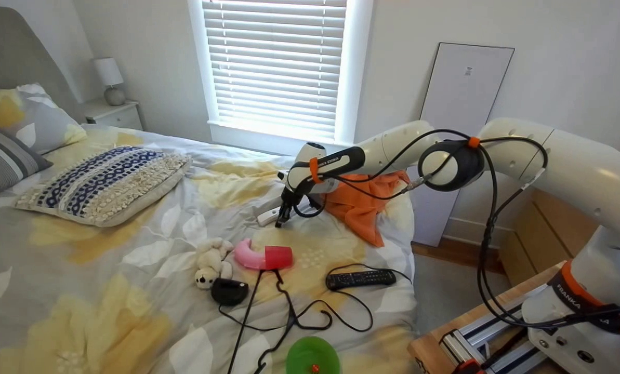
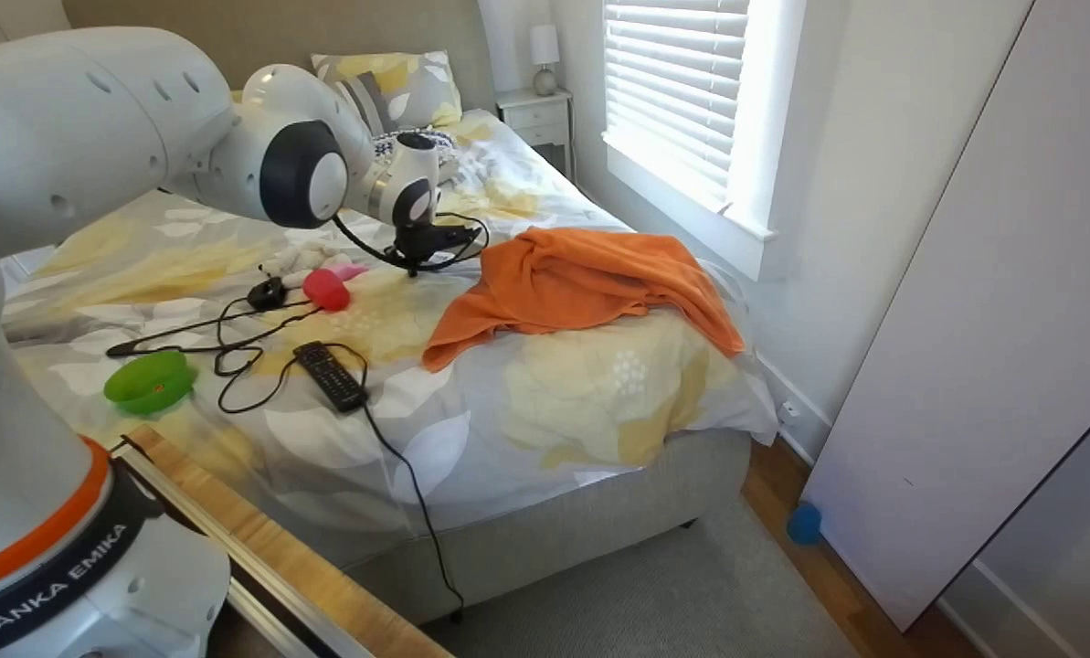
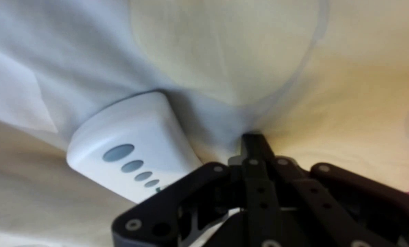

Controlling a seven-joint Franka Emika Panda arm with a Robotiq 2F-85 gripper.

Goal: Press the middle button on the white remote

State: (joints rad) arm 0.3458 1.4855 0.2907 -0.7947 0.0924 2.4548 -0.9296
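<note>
The white remote (image 1: 267, 216) lies on the bed just beside my gripper (image 1: 279, 224) in an exterior view. In the wrist view the white remote (image 3: 146, 137) is at lower left, with several grey oval buttons in a row; its lower part is hidden behind my gripper's linkage. My gripper (image 3: 253, 135) is shut with nothing between its fingertips. The tips point down at the bedding, to the right of the remote and apart from it in the wrist view. In an exterior view the gripper (image 2: 412, 270) hides most or all of the remote.
An orange cloth (image 1: 359, 202) is bunched beside the gripper. A pink and red object (image 1: 276, 257), a plush toy (image 1: 211, 262), a black case (image 1: 229, 291), a black hanger (image 1: 290, 317), a black remote (image 1: 360, 279) with a cord, and a green bowl (image 1: 313, 357) lie nearer the robot base.
</note>
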